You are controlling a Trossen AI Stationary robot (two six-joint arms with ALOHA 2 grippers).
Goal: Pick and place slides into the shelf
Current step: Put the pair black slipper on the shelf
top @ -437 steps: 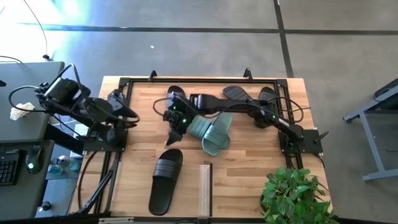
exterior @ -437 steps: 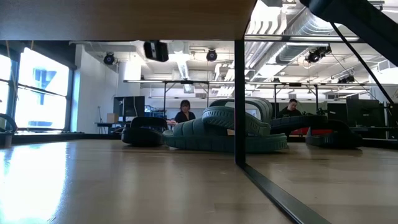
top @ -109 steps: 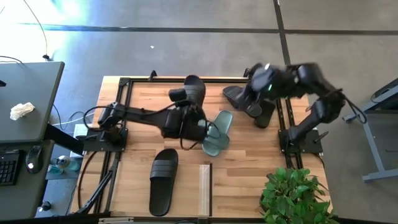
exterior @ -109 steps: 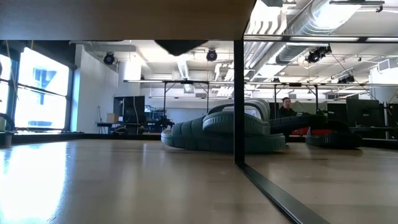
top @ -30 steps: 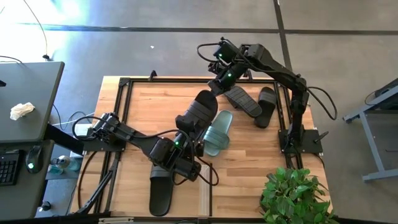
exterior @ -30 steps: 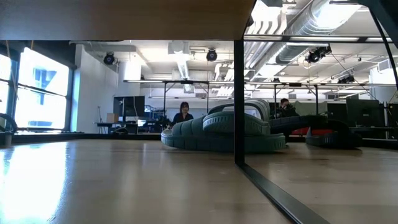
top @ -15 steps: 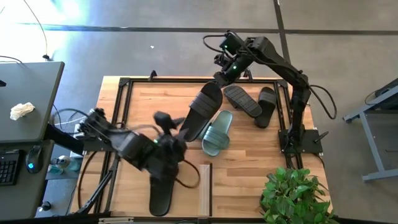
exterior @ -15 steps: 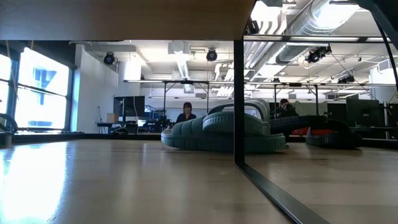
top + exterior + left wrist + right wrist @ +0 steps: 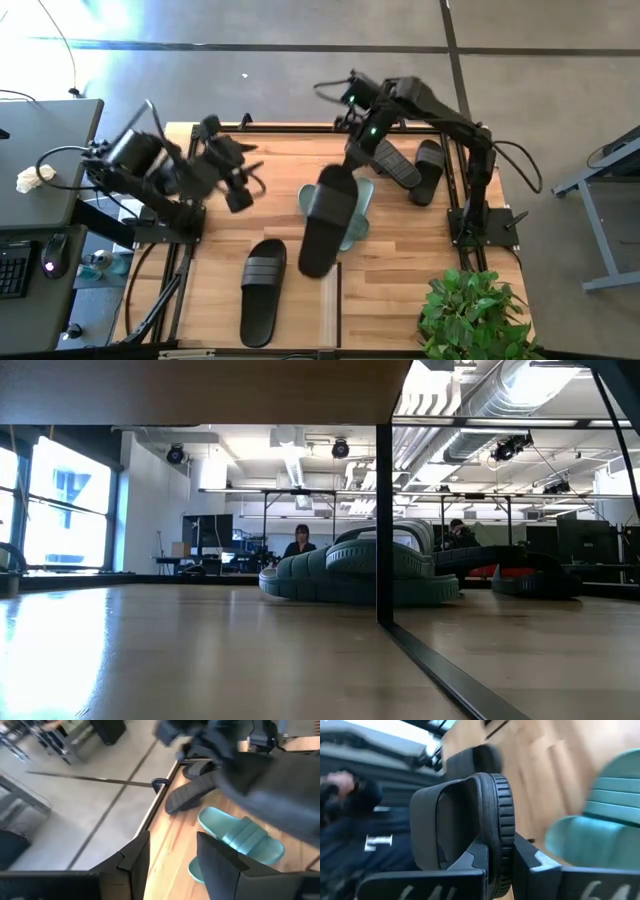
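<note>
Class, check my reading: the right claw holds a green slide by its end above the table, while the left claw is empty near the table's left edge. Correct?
One thing is wrong: the slide in the right claw is black, not green. The high view shows this black slide hanging over the green slides, which lie on the table. The left claw is indeed empty at the left.

An open-plan office or lab: bare white ceiling ducts (image 9: pixel 470 405), rows of desks with dark monitors (image 9: pixel 215 535), polished grey concrete floor (image 9: pixel 300 90)
</note>
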